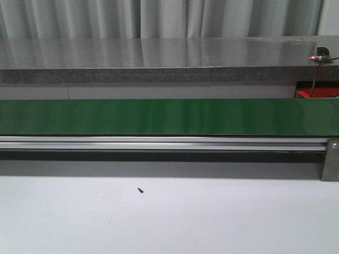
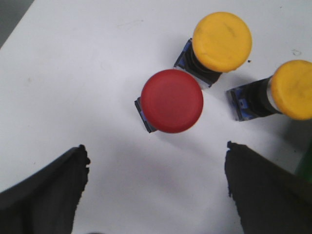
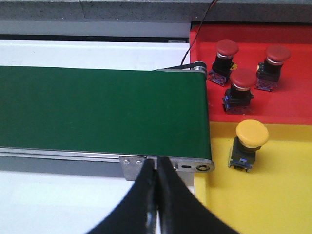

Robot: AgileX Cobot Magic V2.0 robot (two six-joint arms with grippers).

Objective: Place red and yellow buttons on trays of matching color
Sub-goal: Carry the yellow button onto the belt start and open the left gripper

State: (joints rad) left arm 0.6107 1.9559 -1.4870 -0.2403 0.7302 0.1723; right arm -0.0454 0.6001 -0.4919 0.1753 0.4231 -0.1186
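Sorted beside the green conveyor belt (image 3: 102, 109): three red buttons (image 3: 242, 80) on the red tray (image 3: 292, 105), one yellow button (image 3: 251, 133) on the yellow tray (image 3: 273, 195). Unsorted, under the spread-jawed left gripper (image 2: 156, 187): one red button (image 2: 171, 100), two yellow buttons (image 2: 222, 41). Right gripper (image 3: 157, 183): jaws pressed together, empty.

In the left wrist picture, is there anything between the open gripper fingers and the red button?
No. In the left wrist view, only bare white table separates the left gripper, its fingers wide apart, from the red button.

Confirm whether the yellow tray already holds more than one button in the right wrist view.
No, only one yellow button stands on the yellow tray; the three red buttons stand on the red tray.
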